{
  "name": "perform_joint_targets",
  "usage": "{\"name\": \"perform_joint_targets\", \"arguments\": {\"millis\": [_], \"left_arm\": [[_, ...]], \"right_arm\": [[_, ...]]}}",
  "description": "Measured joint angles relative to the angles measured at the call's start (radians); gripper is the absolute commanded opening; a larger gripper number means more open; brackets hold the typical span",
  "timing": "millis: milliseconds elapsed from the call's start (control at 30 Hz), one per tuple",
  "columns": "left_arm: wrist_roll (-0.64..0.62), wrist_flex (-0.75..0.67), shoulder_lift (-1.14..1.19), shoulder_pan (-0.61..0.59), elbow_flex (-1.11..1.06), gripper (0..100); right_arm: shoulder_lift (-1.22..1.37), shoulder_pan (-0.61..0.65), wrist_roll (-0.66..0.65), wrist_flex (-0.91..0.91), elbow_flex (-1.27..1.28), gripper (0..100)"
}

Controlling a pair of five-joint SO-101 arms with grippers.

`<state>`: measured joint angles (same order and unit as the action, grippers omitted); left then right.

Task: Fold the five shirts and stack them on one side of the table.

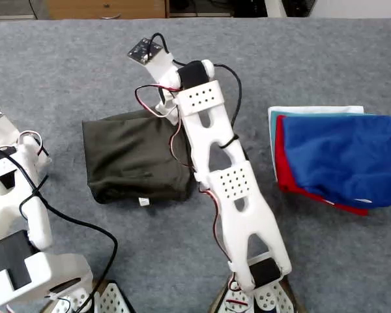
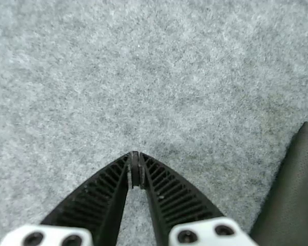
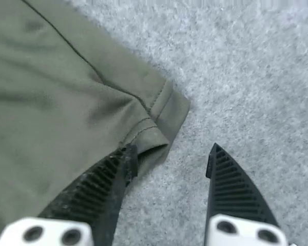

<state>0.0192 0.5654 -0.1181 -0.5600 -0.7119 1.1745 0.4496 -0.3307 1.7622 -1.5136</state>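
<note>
A folded olive shirt (image 1: 135,156) lies left of the table's middle. At the right edge is a stack of shirts (image 1: 339,156) with blue on top and red, teal and white edges showing beneath. My right arm (image 1: 228,176) stretches across to the olive shirt's far right corner. There my right gripper (image 3: 169,159) is open, one finger on the hemmed corner of the olive shirt (image 3: 56,92) and the other over bare table. My left gripper (image 2: 135,169) is shut on nothing just above the grey table, with the olive shirt's edge (image 2: 292,195) off to one side.
The table is covered in grey felt (image 1: 300,78). My left arm (image 1: 19,195) is folded back at the near left edge, its cables trailing toward the olive shirt. Wooden furniture (image 1: 104,8) stands beyond the far edge.
</note>
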Motion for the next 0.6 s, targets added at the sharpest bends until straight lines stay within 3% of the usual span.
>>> {"name": "perform_joint_targets", "arguments": {"millis": [600], "left_arm": [[0.0, 0.0, 0.0, 0.0, 0.0, 2]], "right_arm": [[0.092, 0.002, 0.003, -0.017, 0.003, 22.0]]}}
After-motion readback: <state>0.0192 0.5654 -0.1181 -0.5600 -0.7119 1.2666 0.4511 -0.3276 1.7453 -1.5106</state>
